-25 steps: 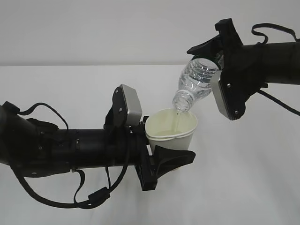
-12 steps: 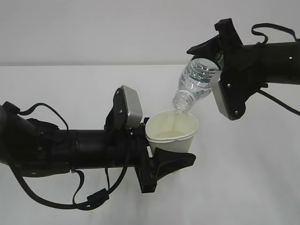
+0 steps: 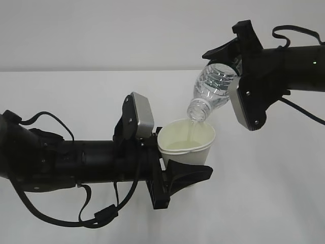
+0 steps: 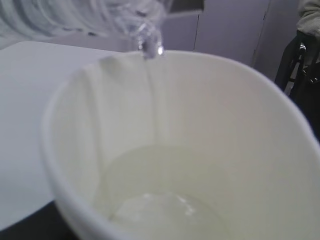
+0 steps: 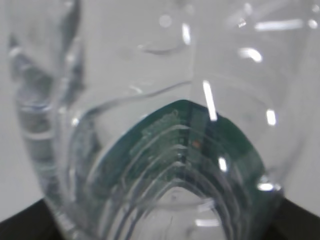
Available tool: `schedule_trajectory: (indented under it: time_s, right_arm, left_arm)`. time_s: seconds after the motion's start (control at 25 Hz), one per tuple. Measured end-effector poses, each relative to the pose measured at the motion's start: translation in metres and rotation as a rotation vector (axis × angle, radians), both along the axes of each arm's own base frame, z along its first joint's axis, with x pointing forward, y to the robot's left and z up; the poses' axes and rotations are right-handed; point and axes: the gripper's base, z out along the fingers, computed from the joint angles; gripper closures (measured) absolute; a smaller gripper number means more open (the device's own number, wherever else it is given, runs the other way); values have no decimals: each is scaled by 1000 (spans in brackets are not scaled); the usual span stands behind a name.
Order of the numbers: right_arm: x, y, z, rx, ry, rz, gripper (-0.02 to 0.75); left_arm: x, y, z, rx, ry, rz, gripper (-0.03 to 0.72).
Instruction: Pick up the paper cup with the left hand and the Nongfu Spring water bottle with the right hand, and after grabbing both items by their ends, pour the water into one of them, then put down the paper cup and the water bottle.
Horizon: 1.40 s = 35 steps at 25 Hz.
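A small clear ribbed plastic water bottle (image 3: 212,90), clamped at its base by the black right gripper (image 3: 229,61), tilts neck-down to the left. Its mouth sits just above the small white paper cup (image 3: 186,145), gripped upright by the black left gripper (image 3: 175,170), water (image 4: 160,210) pooling inside.

From my station, a plain white table (image 3: 284,203) filled the lower view, meeting a pale grey wall (image 3: 101,30) toward twelve o'clock. On the left wrist feed, grey cabinet doors (image 4: 235,27) stood at one o'clock, with a dark, blurred shape (image 4: 305,75) at three.

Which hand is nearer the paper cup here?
Left. The left hand grips the paper cup itself. The right hand is up and to the right, tilting the Nongfu Spring water bottle above the rim.
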Motion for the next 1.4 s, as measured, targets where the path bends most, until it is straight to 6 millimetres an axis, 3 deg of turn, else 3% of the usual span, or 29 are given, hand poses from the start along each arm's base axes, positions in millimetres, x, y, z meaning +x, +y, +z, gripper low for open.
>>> schedule_trajectory:
  time_s: [1.4]
  right_arm:
    - [3,1,6,-10,-29,11,246]
  left_arm:
    - [0,0,-1,4,5,-2,250]
